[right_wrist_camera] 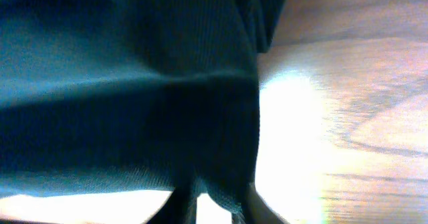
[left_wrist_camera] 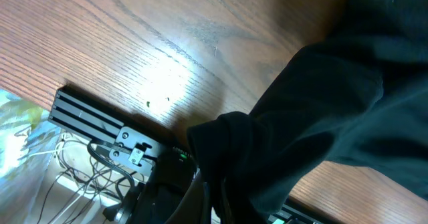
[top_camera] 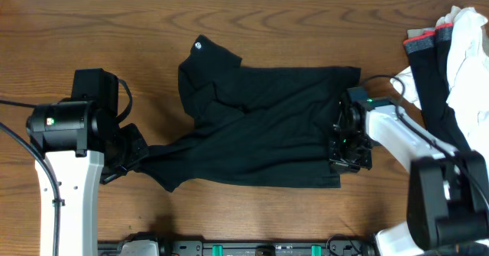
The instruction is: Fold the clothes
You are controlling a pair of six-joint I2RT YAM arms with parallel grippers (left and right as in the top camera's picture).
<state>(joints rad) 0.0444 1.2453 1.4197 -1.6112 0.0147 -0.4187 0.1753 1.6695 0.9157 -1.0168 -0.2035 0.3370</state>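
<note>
Black T-shirt (top_camera: 260, 126): soft matte knit, lying crumpled and roughly rectangular at frame centre, with creases running diagonally and a small white logo mark at its upper-left corner.

Left gripper (top_camera: 130, 155): fingers pressed together on a bunched sleeve at the shirt's lower-left end.

Right gripper (top_camera: 345, 145): at the shirt's right edge. In the wrist view the fabric edge lies at its fingers (right_wrist_camera: 177, 210), not yet pinched.

Table (top_camera: 92, 27): brown wood with pronounced grain and glare patches.

Upper right of frame: a white cloth (top_camera: 466, 50) heaped beside a black garment (top_camera: 428, 65) with a grey-and-red band.
</note>
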